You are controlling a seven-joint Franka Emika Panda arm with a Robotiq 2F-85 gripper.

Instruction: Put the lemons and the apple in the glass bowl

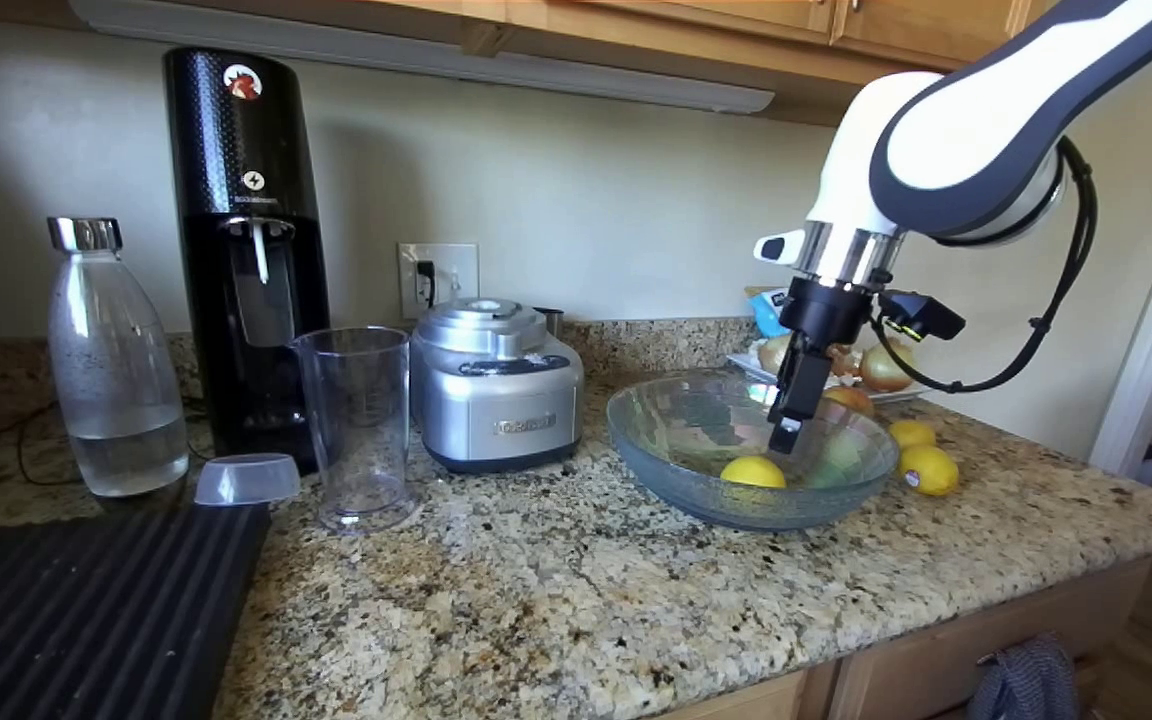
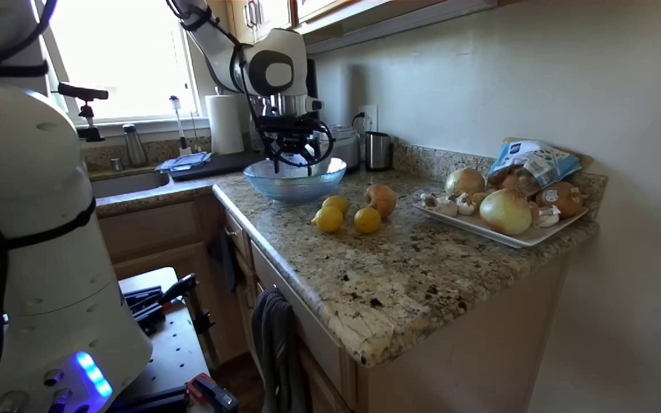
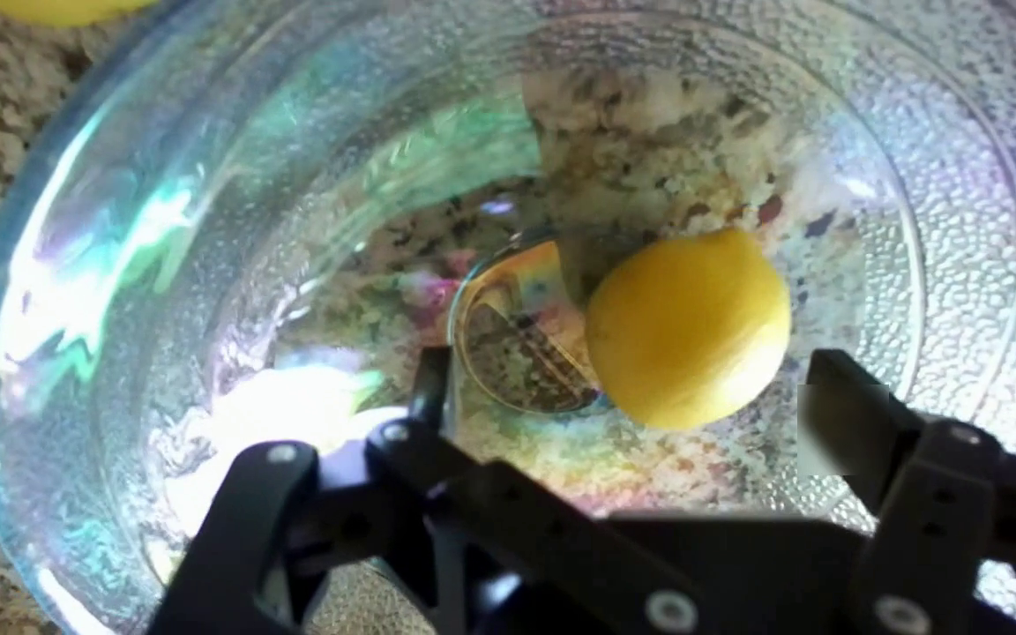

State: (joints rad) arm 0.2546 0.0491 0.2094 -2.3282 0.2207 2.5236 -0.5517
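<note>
The glass bowl (image 1: pixel 706 505) stands on the counter in both exterior views (image 2: pixel 296 188) and fills most of the wrist view (image 3: pixel 49 441). One yellow lemon (image 1: pixel 753 472) lies in it, also in the wrist view (image 3: pixel 689 331). Three more lemons (image 2: pixel 336 203) (image 2: pixel 327 219) (image 2: pixel 367 220) lie on the counter beside the bowl. The reddish apple (image 2: pixel 381 199) sits by them; it partly shows behind the bowl (image 1: pixel 848 401). My gripper (image 3: pixel 636 388) is open and empty over the bowl, fingers (image 1: pixel 786 432) pointing down, the lemon in the gap's line, touching neither finger.
A white plate (image 2: pixel 468 228) with onions and garlic stands near the wall. A steel food processor (image 1: pixel 496 400), a tall clear cup (image 1: pixel 356 430), a black soda machine (image 1: pixel 246 250) and a bottle (image 1: pixel 121 390) stand beyond the bowl. The counter's front edge (image 2: pixel 284 269) runs close to the lemons.
</note>
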